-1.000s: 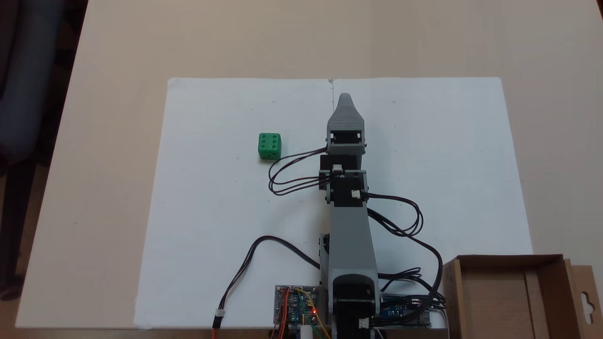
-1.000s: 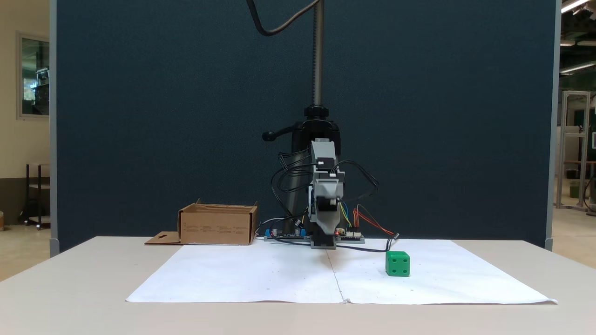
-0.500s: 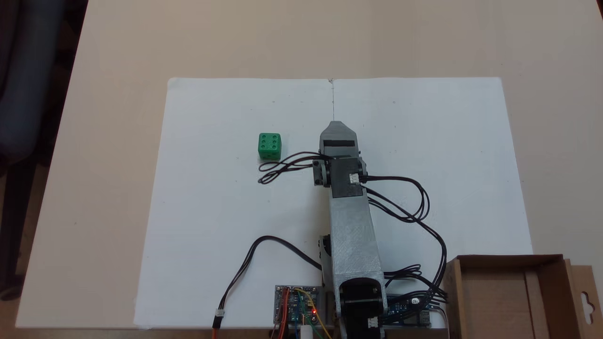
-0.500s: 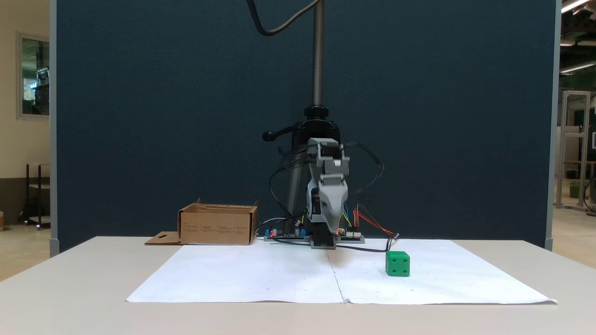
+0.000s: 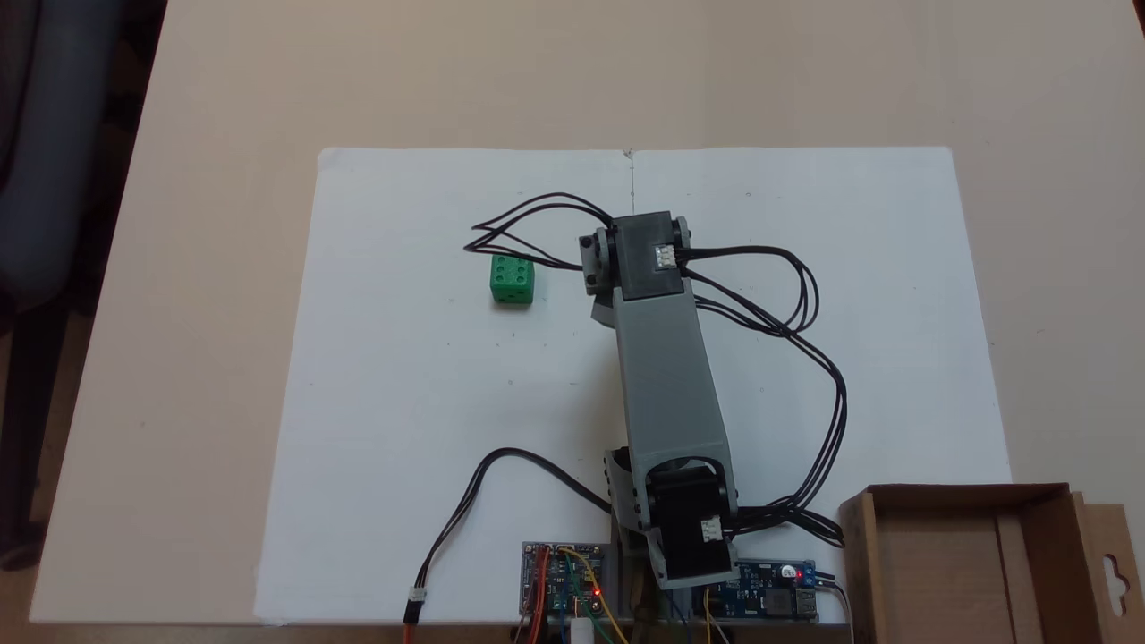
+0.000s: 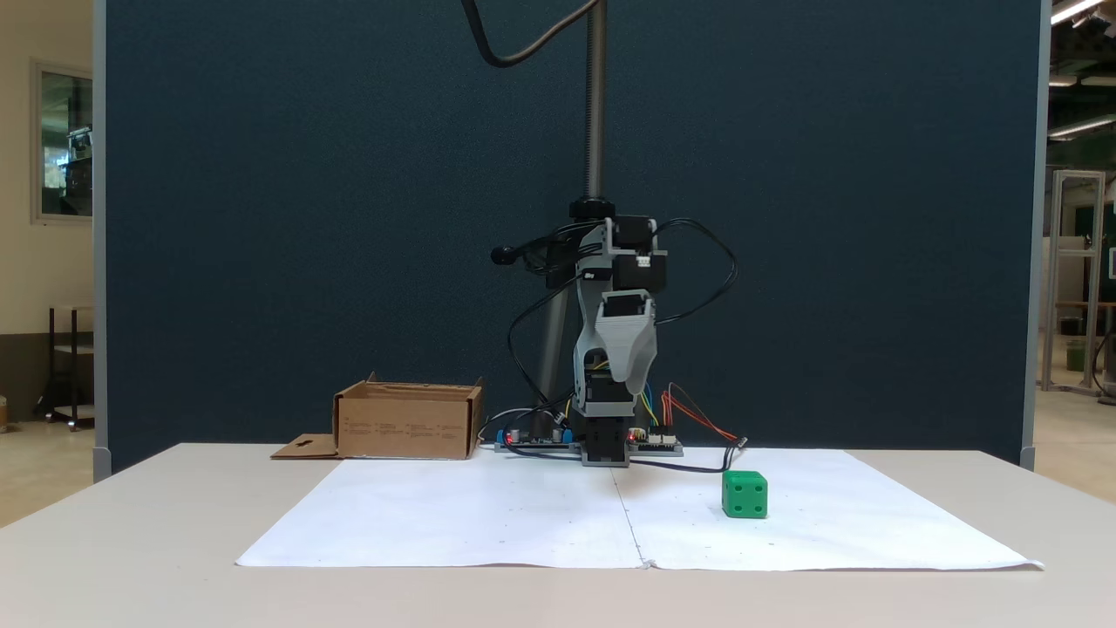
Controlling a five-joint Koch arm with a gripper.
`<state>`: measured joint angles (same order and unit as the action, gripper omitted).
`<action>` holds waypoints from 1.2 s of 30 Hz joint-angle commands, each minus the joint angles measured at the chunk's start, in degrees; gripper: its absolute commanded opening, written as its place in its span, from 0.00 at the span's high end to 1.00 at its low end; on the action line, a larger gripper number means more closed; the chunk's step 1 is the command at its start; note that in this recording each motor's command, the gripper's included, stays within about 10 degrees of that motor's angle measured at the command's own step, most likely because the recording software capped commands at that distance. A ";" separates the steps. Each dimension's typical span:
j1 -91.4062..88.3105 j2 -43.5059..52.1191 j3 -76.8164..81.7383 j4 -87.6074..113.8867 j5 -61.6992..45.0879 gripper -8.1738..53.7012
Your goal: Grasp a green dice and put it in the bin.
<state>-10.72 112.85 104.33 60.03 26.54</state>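
Gripper (image 6: 635, 384) hangs high in the air, pointing down at the white paper (image 5: 402, 394). It holds nothing. From the front it looks like one grey point, with one jaw hiding the other, so I cannot tell if it is open or closed.

A second ago the arm (image 5: 666, 376) was stretched out over the paper. Now it has folded up tall, and the gripper has tucked in under the arm's top joint. Seen from above, the arm also leans a little more to the left than before, toward the dice side.

The green dice (image 5: 512, 279) has not moved at all. It sits on the paper, left of the arm in the view from above and right of it (image 6: 745, 494) in the front view. It is near a loop of black wires (image 5: 528, 224) but well apart from the gripper.

The bin (image 5: 966, 555) waits at the near right corner from above, past the paper's edge. It looks empty.

So the job has hardly started. The arm seems to be getting ready to reach. Next it should swing over the dice, come down, and pinch it.
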 commanded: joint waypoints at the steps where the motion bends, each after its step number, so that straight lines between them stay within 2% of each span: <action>1: -3.08 -0.18 -3.52 2.37 6.42 0.17; 16: -15.82 -11.51 -21.01 2.29 10.63 0.17; 22: -19.86 -13.01 -25.49 2.37 12.83 0.17; 36: -23.38 -17.84 -26.28 1.32 14.50 0.17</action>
<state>-33.49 94.83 80.33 60.82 35.86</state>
